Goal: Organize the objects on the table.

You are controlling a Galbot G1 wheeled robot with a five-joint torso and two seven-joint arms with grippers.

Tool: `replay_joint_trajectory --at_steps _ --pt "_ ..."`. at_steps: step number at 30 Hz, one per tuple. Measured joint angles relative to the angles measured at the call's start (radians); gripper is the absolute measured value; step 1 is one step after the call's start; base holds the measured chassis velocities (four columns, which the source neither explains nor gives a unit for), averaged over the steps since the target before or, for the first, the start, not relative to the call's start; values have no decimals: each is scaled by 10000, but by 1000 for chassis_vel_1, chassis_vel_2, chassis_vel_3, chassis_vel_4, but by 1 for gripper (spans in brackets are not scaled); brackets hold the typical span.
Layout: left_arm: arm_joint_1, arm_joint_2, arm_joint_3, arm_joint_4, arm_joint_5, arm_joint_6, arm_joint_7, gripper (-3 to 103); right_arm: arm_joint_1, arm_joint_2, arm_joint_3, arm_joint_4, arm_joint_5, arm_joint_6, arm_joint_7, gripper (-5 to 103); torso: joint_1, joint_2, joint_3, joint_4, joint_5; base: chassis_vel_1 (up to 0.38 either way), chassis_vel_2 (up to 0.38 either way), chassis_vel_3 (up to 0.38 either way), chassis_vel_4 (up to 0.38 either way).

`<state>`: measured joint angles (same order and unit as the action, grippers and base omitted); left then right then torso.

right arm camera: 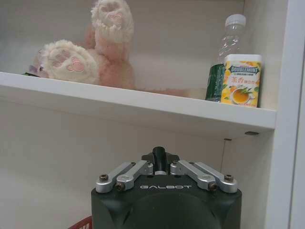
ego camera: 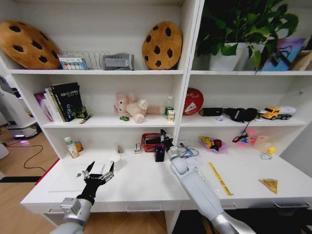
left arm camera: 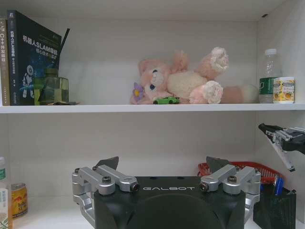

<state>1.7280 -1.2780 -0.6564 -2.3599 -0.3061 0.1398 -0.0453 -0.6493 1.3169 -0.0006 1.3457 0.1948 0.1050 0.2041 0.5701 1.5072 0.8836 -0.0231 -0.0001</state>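
My right gripper [ego camera: 165,140] hangs just above a black pen holder [ego camera: 159,154] at the back of the white table [ego camera: 146,187]. It is shut on a black marker pen [right arm camera: 158,154]. The holder [left arm camera: 274,206] has a blue pen in it. My left gripper [ego camera: 101,167] is open and empty, well above the left part of the table, fingers [left arm camera: 107,163] spread and facing the shelves. A flat pale laptop [ego camera: 73,178] lies on the table beside it. A tiny green toy car [left arm camera: 167,100] sits on the shelf by the pink plush bear [left arm camera: 183,81].
A red basket [ego camera: 150,142] stands behind the pen holder. A bottle and an orange can [ego camera: 78,146] stand at the table's back left. A yellow ruler [ego camera: 219,178] and a yellow wedge [ego camera: 269,184] lie on the right half. Books [ego camera: 66,101] stand at the left end of the shelf.
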Motion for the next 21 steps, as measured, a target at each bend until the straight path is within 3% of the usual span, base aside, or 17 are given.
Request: replay_joint_trajectory --at_steps 21 --pt "0 0 0 0 0 0 0 100 -105 803 -70 -1372 -571 -1 384 8 -1 0 0 0 1 0 0 0 0"
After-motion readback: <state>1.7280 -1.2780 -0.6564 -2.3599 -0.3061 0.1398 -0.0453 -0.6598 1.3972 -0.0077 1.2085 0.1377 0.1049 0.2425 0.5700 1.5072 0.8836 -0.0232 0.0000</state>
